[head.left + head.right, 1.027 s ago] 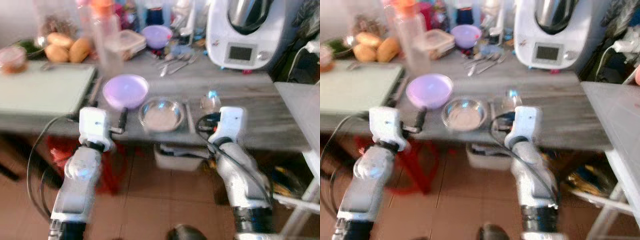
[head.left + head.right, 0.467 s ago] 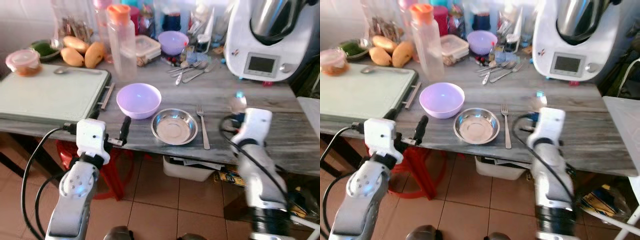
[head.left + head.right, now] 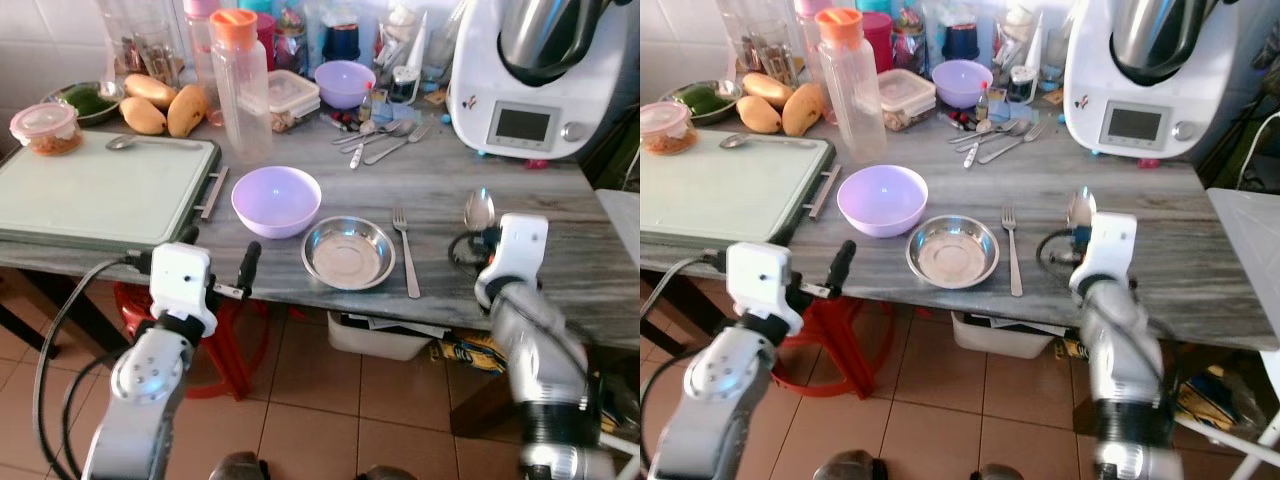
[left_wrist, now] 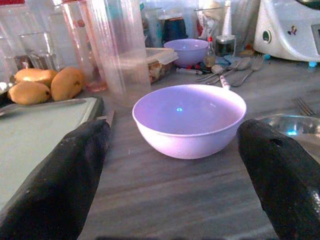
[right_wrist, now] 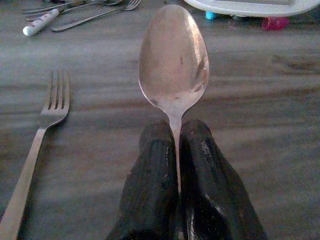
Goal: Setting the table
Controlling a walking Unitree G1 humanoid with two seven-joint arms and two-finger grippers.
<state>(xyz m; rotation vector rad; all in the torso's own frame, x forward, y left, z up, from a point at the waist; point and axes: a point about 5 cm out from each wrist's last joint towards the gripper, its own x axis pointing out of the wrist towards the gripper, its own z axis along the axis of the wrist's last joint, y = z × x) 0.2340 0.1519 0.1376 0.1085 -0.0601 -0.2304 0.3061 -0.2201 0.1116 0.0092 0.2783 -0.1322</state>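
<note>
Grey table [image 3: 560,250], right gripper [image 5: 176,150] jaws pinching spoon [image 5: 173,60], left gripper [image 4: 172,155] jaws wide.

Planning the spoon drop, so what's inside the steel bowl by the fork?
The steel bowl looks empty: only its shiny inside with reflections shows. The near inner wall is in view from above. The right gripper holds the spoon.

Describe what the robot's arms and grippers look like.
Both arms are silver, rounded and jointed, each ending in a white boxy wrist block. Black cables loop from each wrist. The left gripper and right gripper each have two long black fingers with a matte, slightly scuffed surface.
</note>
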